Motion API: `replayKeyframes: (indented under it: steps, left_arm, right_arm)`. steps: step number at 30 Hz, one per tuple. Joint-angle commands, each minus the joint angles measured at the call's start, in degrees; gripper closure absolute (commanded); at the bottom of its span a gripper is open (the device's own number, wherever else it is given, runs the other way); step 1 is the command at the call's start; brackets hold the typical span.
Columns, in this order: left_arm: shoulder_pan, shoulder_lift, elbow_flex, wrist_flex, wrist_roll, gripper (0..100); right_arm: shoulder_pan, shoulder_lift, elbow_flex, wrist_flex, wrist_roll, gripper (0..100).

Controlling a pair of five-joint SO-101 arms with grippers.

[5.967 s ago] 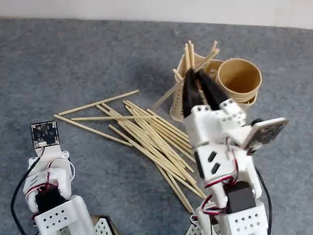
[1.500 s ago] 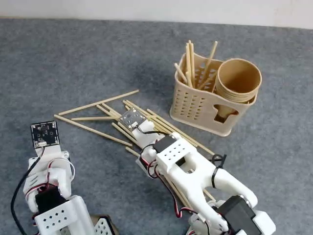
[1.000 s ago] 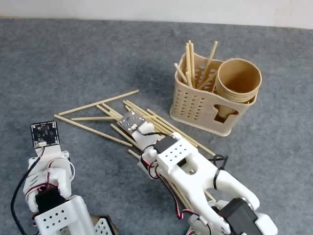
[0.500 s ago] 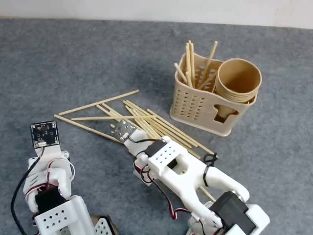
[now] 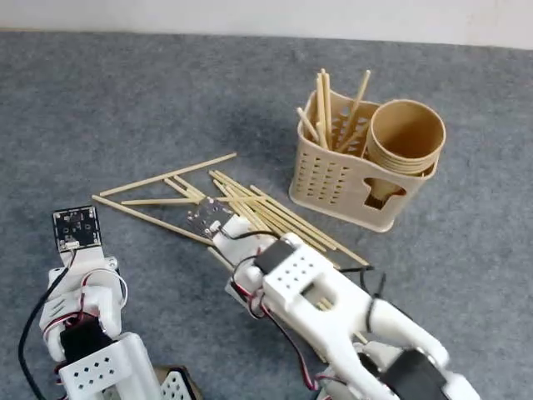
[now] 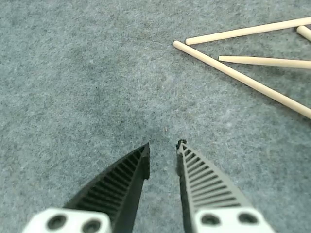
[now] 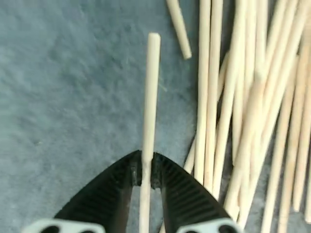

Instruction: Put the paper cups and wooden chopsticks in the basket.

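Observation:
A tan slotted basket [image 5: 343,182] stands at the back right. It holds stacked paper cups [image 5: 406,133] and several upright chopsticks [image 5: 331,104]. Many wooden chopsticks [image 5: 250,208] lie scattered on the grey mat in the middle. My right arm [image 5: 291,279] stretches over the near end of that pile. In the right wrist view my right gripper [image 7: 143,164] is shut on one chopstick [image 7: 151,82], beside the dense pile [image 7: 252,97]. My left gripper [image 6: 163,145] hangs open over bare mat, with a few chopstick ends [image 6: 243,80] farther off.
The left arm [image 5: 83,292] sits folded at the near left corner. Bare grey mat spreads to the left and back of the pile and to the right of the basket. A pale wall edge [image 5: 266,17] runs along the back.
The right arm left the basket, came down on the chopstick pile, and has just shifted slightly right and toward the near side. The left arm has not moved.

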Motion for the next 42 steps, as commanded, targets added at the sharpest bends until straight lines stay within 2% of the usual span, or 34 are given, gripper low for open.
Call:
replayKeyframes:
  steps: [1, 19, 27, 35, 42]
  left_arm:
    - [0.9, -0.5, -0.6, -0.8, 0.4, 89]
    - [0.9, -0.5, -0.6, -0.8, 0.4, 89]
    - [1.0, -0.5, -0.6, -1.0, 0.4, 89]
    - [1.0, -0.5, -0.6, -1.1, 0.4, 89]
    - [1.0, -0.5, -0.6, -1.1, 0.4, 89]
  right_arm:
    - [-0.4, -9.0, 1.0, 1.4, 0.6, 99.5]
    - [-0.1, -38.5, 6.5, 1.5, 0.4, 99.5]
    - [7.0, -50.6, 6.5, 1.2, 0.4, 99.5]
    - [7.3, -60.6, 5.9, 1.1, 0.4, 99.5]
    - [7.7, -69.5, 6.4, -7.8, 0.7, 99.5]
